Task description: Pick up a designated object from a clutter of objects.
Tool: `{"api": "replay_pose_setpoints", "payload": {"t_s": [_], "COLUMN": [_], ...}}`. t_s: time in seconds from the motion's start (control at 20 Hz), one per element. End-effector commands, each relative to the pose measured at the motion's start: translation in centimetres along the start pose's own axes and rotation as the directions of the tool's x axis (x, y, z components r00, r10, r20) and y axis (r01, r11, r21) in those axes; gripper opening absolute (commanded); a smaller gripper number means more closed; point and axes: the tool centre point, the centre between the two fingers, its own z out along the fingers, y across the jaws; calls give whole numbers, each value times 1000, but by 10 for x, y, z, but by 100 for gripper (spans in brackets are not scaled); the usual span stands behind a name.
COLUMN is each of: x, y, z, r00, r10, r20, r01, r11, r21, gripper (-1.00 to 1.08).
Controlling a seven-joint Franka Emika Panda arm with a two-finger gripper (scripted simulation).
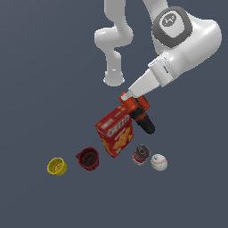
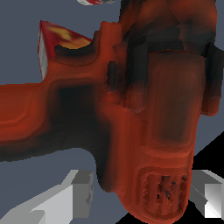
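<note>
The orange-red power drill [image 1: 139, 113] with a black end lies tilted against the red cracker box [image 1: 115, 131] in the exterior view. My gripper [image 1: 129, 99] is down at the drill's orange upper end, and the hand hides the fingers there. In the wrist view the drill [image 2: 166, 131] fills the frame. My gripper [image 2: 142, 197] stands open around its body, with one grey finger [image 2: 74, 197] on one side and the other on the opposite side. A thin gap shows between one finger and the drill. A corner of the cracker box [image 2: 48, 48] shows behind the drill.
A small can [image 1: 141, 154] and a white baseball [image 1: 159, 162] sit just in front of the drill. A dark red mug [image 1: 88, 158] and a small yellow cup [image 1: 57, 166] stand toward the exterior view's left. The surface is plain dark grey.
</note>
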Motion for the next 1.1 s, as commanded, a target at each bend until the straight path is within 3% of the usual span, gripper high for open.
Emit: {"api": "replay_pose_setpoints", "payload": {"t_s": [0.0, 0.55, 1.05], "x": [-25, -107, -132], "y": [6, 21, 27], "z": [-6, -23, -28], "r00": [1000, 1000, 1000], "r10": [5, 5, 5], "r20": [-4, -4, -4], "r01": [-5, -5, -5], "r11": [1000, 1000, 1000], "r21": [-3, -2, -4], "gripper": [-100, -100, -100]}}
